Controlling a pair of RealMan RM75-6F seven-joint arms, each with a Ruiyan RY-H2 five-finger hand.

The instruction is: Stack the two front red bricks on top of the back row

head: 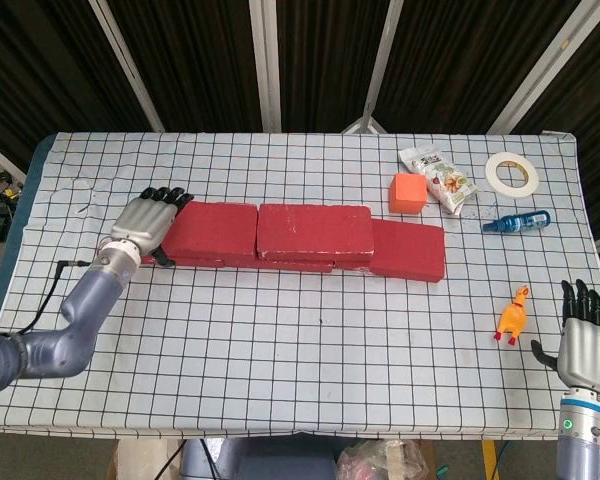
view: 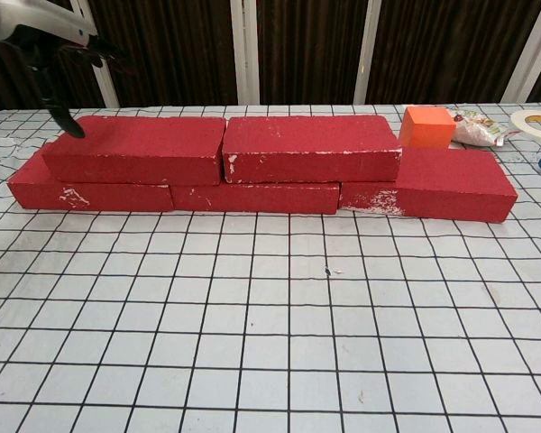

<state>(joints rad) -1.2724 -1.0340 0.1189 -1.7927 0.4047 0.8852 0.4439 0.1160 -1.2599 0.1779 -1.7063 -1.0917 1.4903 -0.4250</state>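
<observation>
Two red bricks lie side by side on top of a lower row of red bricks: the upper left brick (head: pixel 212 230) (view: pixel 135 149) and the upper middle brick (head: pixel 314 230) (view: pixel 311 147). The lower row's right brick (head: pixel 408 250) (view: pixel 455 185) is bare on top. My left hand (head: pixel 145 222) (view: pixel 59 63) hovers just off the left end of the upper left brick, fingers spread, holding nothing. My right hand (head: pixel 585 340) is held level near the table's front right corner, fingers apart and empty; the chest view does not show it.
An orange cube (head: pixel 408 193) (view: pixel 426 127) sits behind the right brick. A snack packet (head: pixel 440 178), a tape roll (head: pixel 511 173) and a blue bottle (head: pixel 517 222) lie at the back right. A yellow toy chicken (head: pixel 513 316) lies close to my right hand.
</observation>
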